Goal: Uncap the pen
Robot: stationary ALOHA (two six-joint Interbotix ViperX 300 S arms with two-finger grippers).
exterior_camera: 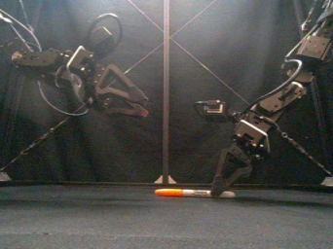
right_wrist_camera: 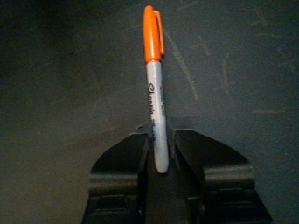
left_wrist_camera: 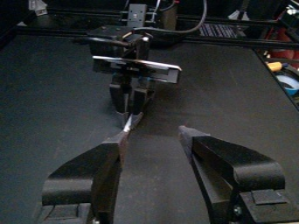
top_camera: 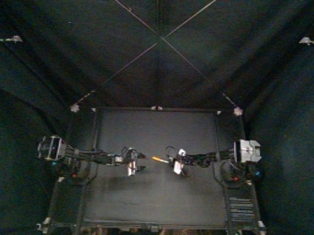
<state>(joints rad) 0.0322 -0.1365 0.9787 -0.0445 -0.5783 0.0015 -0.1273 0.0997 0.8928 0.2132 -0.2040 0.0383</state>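
One black table (top_camera: 153, 197) stands inside black curtains (top_camera: 73, 55). There are two arms. The left gripper (left_wrist_camera: 153, 133) hangs above the table with its jaws apart, holding nothing. The right gripper (right_wrist_camera: 160, 136) is down at the surface, clamped on the grey barrel of the one pen (right_wrist_camera: 156, 105), whose one orange cap (right_wrist_camera: 152, 35) is on.

The front view shows the pen lying flat near the table's middle, cap toward the left arm. The right wrist view shows the print on the barrel. The top view hides the left gripper's height.
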